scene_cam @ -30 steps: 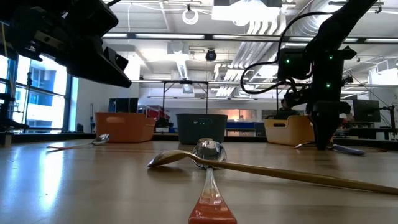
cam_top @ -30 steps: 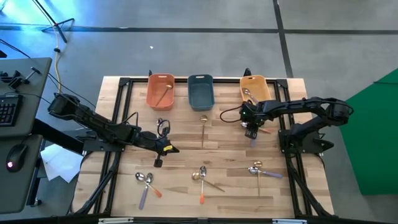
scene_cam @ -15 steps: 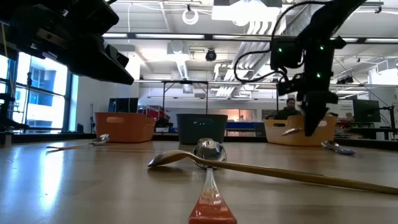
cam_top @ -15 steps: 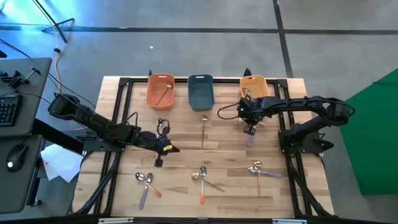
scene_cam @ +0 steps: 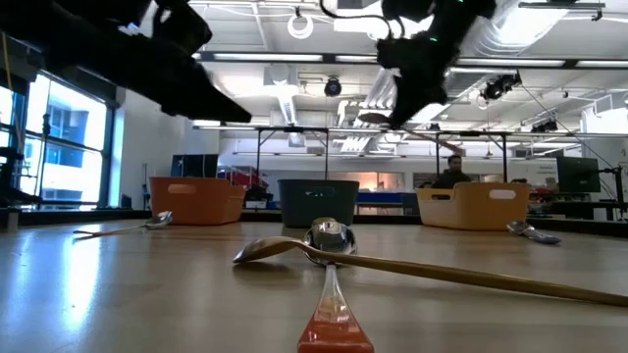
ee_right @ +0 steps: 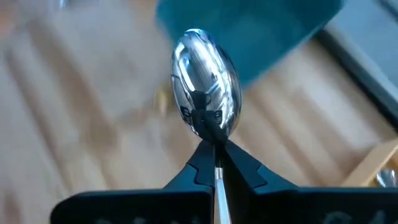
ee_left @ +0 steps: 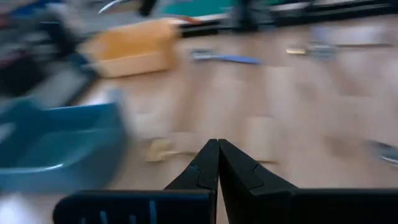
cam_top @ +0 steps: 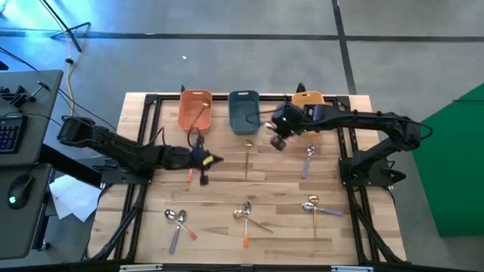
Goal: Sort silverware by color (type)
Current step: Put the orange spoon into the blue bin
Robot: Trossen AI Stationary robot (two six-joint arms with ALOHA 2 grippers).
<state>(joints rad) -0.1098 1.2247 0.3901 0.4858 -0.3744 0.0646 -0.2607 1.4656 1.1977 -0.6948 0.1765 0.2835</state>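
My right gripper (cam_top: 277, 140) (ee_right: 214, 144) is shut on a spoon whose shiny silver bowl (ee_right: 205, 81) sticks out past the fingertips; its handle colour is hidden. It hovers beside the slate-blue tray (cam_top: 244, 111). My left gripper (cam_top: 214, 159) (ee_left: 217, 146) is shut and holds nothing, above the table left of a gold spoon (cam_top: 247, 155) (ee_left: 163, 149). A lavender-handled spoon (cam_top: 308, 160) lies flat below the yellow tray (cam_top: 308, 98). Another gold spoon (cam_top: 198, 113) lies in the orange tray (cam_top: 194, 110). Mixed spoons lie in three small heaps near the near edge (cam_top: 178, 223) (cam_top: 247, 217) (cam_top: 316, 205). My right gripper pinches the spoon between its two fingertips at the neck just behind the bowl (ee_right: 214, 134). The spoon lies in line with the fingers, with the bowl pointing forward and the shaft running back between them. It is lifted clear of the table.
The three trays stand in a row along the far edge, and my right arm reaches across in front of the yellow one. In the low view an orange-handled spoon (scene_cam: 329, 294) and a gold one (scene_cam: 422, 267) cross in the foreground. A gold spoon, a lavender-handled one and an orange-handled one lie between the trays and the near heaps.
My right gripper has risen from the table near the yellow tray with the spoon and carried it left toward the blue tray, leaving the lavender-handled spoon behind. My left gripper has risen and moved toward the far edge and a little right.
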